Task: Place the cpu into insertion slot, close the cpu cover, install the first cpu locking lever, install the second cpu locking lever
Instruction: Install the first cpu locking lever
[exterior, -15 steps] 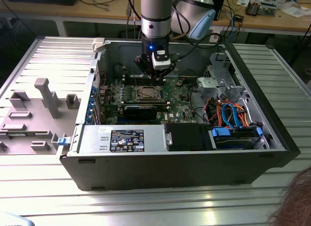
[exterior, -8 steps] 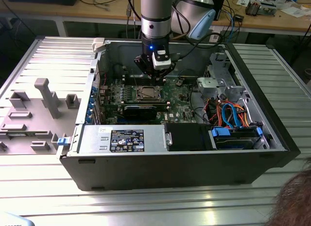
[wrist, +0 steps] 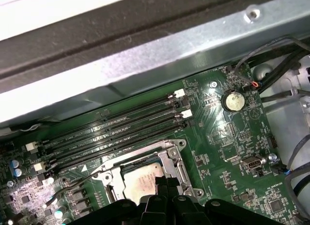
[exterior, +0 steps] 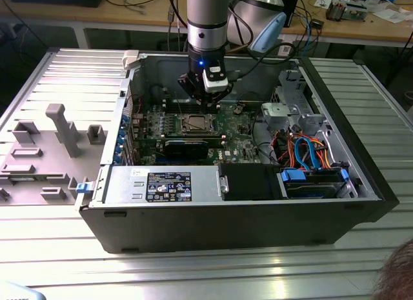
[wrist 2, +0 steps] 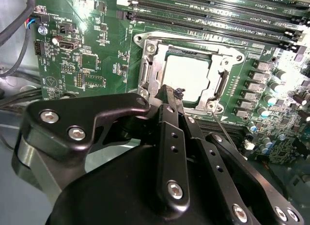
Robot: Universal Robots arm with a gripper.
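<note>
With its fingers drawn narrow, holding nothing, the end effector (wrist 2: 170, 97) hovered at the edge of the cpu cover (wrist 2: 147, 65) — closed over the cpu (wrist 2: 186, 75) seated in the insertion slot (wrist 2: 224, 82) — where a misaligned descent could likely scrape the frame.

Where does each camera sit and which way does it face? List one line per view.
Exterior view: off the arm, above one long side of the open computer case, looking down into it; arm and gripper show.
Second wrist view: on the wrist, looking past the gripper at the cpu.
First wrist view: on the wrist, toward memory slots and case wall.
Both wrist views share the cpu.
</note>
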